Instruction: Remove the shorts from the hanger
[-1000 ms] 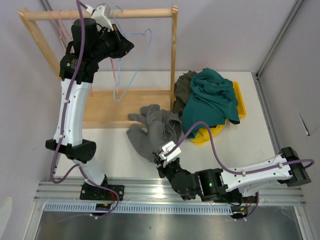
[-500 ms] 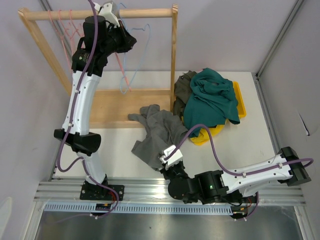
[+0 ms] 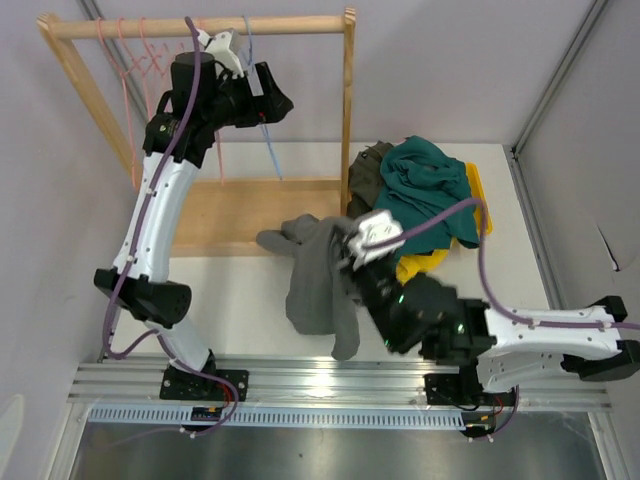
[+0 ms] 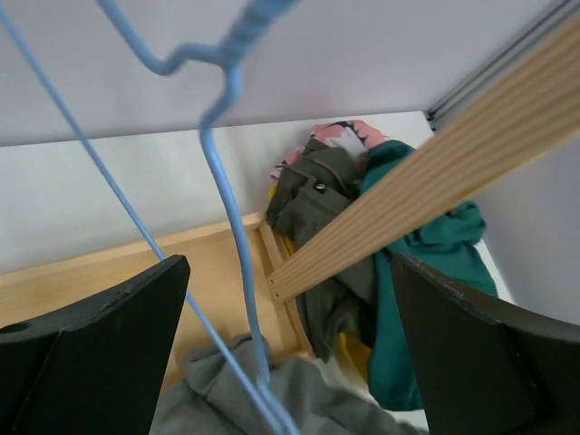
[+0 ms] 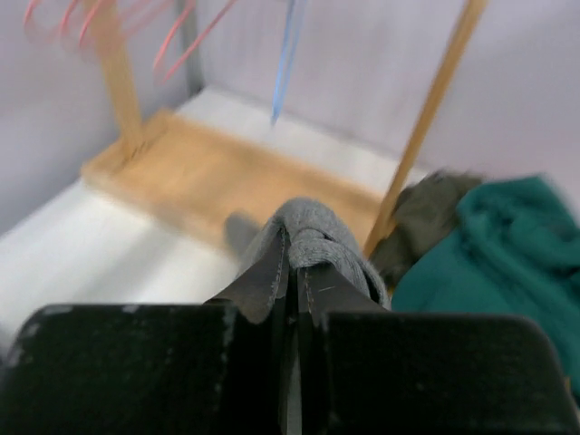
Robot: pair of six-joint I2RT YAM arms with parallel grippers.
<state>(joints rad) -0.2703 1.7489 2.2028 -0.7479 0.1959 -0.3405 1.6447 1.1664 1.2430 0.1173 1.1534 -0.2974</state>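
The grey shorts (image 3: 318,285) hang in a bunch from my right gripper (image 3: 350,248), which is shut on a fold of them (image 5: 313,237) above the table. Behind them lie the teal shorts (image 3: 425,195), the olive shorts (image 3: 364,170) and a yellow pair (image 3: 478,215); a pink patterned pair (image 4: 340,136) peeks out at the pile's far side. The bare blue hanger (image 3: 262,120) hangs from the wooden rod (image 3: 300,25). My left gripper (image 3: 272,100) stands wide open around its wire (image 4: 227,181) without touching it.
The wooden rack has a flat base (image 3: 235,210) and a right post (image 3: 348,110) next to the pile. Empty pink hangers (image 3: 135,55) hang at the rod's left end. Grey walls close in behind and at both sides.
My left gripper has opened and let go of the blue hanger, which now hangs straighter from the rod. My right gripper has lifted the grey shorts up and towards the pile.
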